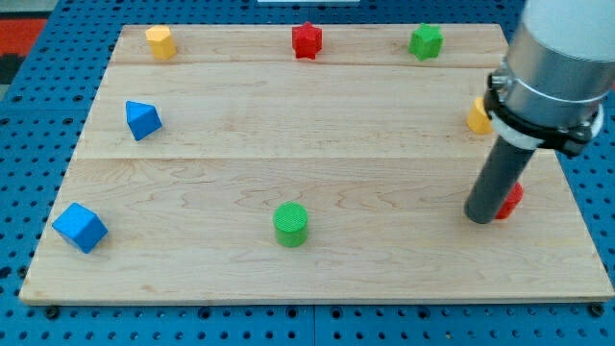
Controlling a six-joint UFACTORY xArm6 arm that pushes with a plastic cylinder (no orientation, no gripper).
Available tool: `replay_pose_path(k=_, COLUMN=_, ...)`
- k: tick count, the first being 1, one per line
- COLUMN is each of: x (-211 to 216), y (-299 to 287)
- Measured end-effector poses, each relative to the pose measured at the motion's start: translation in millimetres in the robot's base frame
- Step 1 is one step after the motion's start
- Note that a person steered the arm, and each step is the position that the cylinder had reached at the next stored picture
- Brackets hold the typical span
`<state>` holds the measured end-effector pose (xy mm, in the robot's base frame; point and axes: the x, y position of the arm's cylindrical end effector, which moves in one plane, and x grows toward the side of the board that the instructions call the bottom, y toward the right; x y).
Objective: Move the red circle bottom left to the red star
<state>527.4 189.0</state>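
The red circle (510,200) lies near the board's right edge, mostly hidden behind my dark rod. My tip (479,217) rests on the board just left of the red circle, touching or almost touching it. The red star (307,40) sits at the view's top centre, far up and left of the tip.
A yellow block (159,42) at top left, a green block (426,41) at top right, a yellow block (479,115) partly hidden by the arm, a blue triangular block (142,119) at left, a blue cube (79,227) at bottom left, a green cylinder (291,224) at bottom centre.
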Motion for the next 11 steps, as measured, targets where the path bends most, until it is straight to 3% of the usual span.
replay_pose_path(k=1, x=32.8, y=-3.3)
replay_pose_path(k=2, x=21.6, y=39.4)
replay_pose_path(k=3, x=-25.8, y=37.6)
replay_pose_path(k=4, x=-70.3, y=-3.6)
replay_pose_path(k=5, x=-89.2, y=11.9)
replay_pose_path(k=7, x=-174.9, y=-137.3)
replay_pose_path(k=8, x=-158.6, y=-154.7)
replay_pose_path(k=9, x=-170.0, y=-205.6)
replay_pose_path(k=10, x=-222.4, y=-231.7)
replay_pose_path(k=11, x=-234.7, y=-239.9)
